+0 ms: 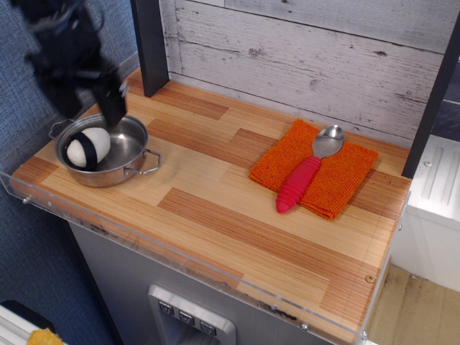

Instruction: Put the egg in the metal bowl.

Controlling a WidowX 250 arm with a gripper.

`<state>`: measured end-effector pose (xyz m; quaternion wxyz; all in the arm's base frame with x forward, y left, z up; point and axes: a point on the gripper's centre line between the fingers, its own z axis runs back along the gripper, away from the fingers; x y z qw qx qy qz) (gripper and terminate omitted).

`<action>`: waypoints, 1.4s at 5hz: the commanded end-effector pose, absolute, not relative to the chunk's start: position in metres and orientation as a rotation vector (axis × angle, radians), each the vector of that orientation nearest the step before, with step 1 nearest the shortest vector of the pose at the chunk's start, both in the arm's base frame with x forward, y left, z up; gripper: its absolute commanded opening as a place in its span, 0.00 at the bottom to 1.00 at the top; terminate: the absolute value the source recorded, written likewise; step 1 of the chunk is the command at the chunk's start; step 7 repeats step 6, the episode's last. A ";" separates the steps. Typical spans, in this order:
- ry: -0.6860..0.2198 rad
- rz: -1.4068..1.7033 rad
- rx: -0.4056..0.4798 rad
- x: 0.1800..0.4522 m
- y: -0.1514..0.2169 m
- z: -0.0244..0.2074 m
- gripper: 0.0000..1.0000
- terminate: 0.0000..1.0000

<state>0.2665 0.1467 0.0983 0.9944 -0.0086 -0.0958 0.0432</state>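
Note:
The egg (pixel 88 147), white with a black band around its middle, lies inside the metal bowl (pixel 133 167) at the left end of the wooden counter. The bowl is shiny steel with two wire loop handles. My black gripper (pixel 86 108) hangs just above the bowl's back rim, blurred by motion. Its fingers stand apart and hold nothing. The egg is free of the fingers.
An orange cloth (pixel 338 183) lies at the right with a metal spoon with a red handle (pixel 298 183) on it. A dark post (pixel 149 43) stands behind the bowl. A clear plastic lip (pixel 180 255) runs along the counter's front edge.

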 end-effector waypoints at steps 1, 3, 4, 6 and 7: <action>-0.167 0.020 -0.004 0.288 0.114 0.142 1.00 0.00; -0.108 0.042 0.001 0.298 0.105 0.132 1.00 0.00; -0.126 0.056 0.009 0.297 0.106 0.132 1.00 0.00; -0.126 0.056 0.009 0.297 0.106 0.132 1.00 1.00; -0.126 0.056 0.009 0.297 0.106 0.132 1.00 1.00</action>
